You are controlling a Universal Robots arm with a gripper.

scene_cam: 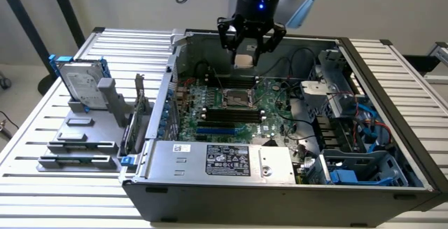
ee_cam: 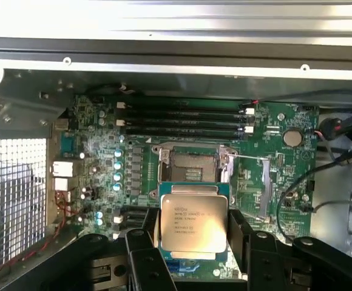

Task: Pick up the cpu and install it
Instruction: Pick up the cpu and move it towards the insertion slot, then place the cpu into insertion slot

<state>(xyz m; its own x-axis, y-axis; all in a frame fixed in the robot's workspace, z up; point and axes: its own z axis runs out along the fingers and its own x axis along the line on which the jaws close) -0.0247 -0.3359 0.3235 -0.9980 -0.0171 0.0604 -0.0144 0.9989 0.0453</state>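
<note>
Above the open computer case, your gripper hangs with its fingers clamped on opposite edges of the cpu. The chip is clear of the board and touches nothing else. From the wrist, the cpu turns its silver printed top toward the camera, with the green edge of its base peeking out around it. The socket lies just beyond it on the motherboard, its dark square well apparently uncovered. In the exterior view, that socket sits lower in the frame than the gripper, beside the black memory slots, and does not look to be directly beneath the chip. The hard drive stands in its blue bracket on the rack at the exterior view's left, well apart from the work.

By the look of it, you are past the pick-up and in the carry. The chip is in hand and over the case, but it is not yet over the socket and not yet lowered. Installing it calls for bringing the chip square above the well, matching its edges and orientation to the frame, and setting it down flat without sliding. Whether the chip's corner mark agrees with the socket's cannot be read. The thin lever beside the socket looks like the thing to keep the fingers clear of.
</note>
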